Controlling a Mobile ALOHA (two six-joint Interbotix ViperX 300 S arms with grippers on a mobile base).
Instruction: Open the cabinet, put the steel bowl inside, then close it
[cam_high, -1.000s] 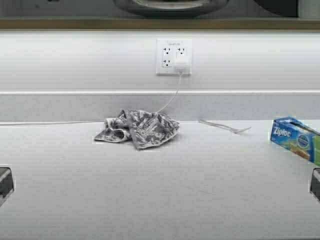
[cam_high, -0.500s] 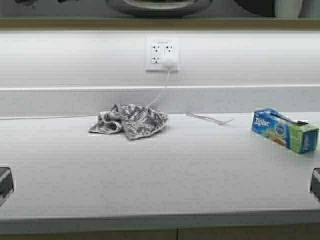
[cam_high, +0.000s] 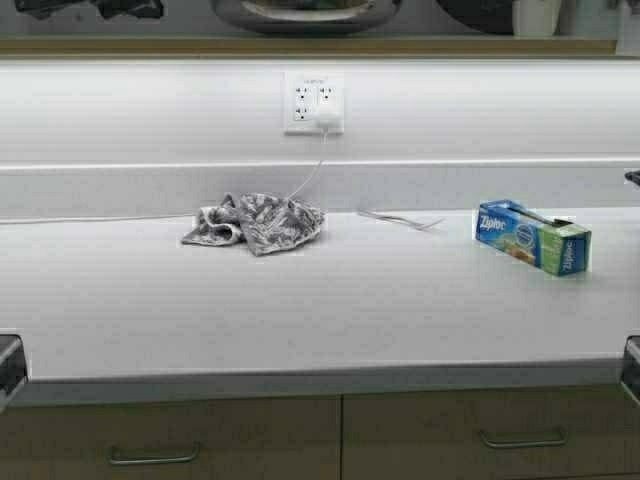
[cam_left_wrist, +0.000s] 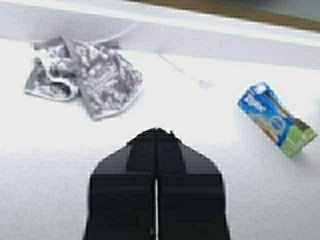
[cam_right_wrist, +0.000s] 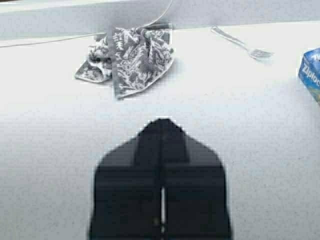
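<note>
Both sets of fingers are pressed together with nothing between them: the left gripper (cam_left_wrist: 156, 137) and the right gripper (cam_right_wrist: 162, 125) each show two dark fingers closed to a thin seam, hanging above the pale surface (cam_high: 320, 310). In the high view only a dark corner of each arm shows, at the lower left and lower right edges.

Nearest, below the front edge of the surface, are the tan drawer fronts (cam_high: 180, 435) of the base unit, each with a slim metal bar pull.

Farther back on the surface, a crumpled grey patterned cloth (cam_high: 255, 220) lies left of centre near the backsplash. A fork (cam_high: 400, 219) lies to its right, apart from it, and a blue bag box (cam_high: 530, 236) lies on its side farther right again.

On the wall behind, a white outlet plate (cam_high: 314, 102) holds a white plug whose cord drops to the surface just by the cloth and runs off to the left along the backsplash.

Farthest, at the top of the high view, the steel bowl (cam_high: 305, 14) sits on the shelf of the cabinet (cam_high: 300, 46), only its shiny lower part showing above the wooden edge. Dark shapes sit on either side of it on the shelf, too cut off to identify.
</note>
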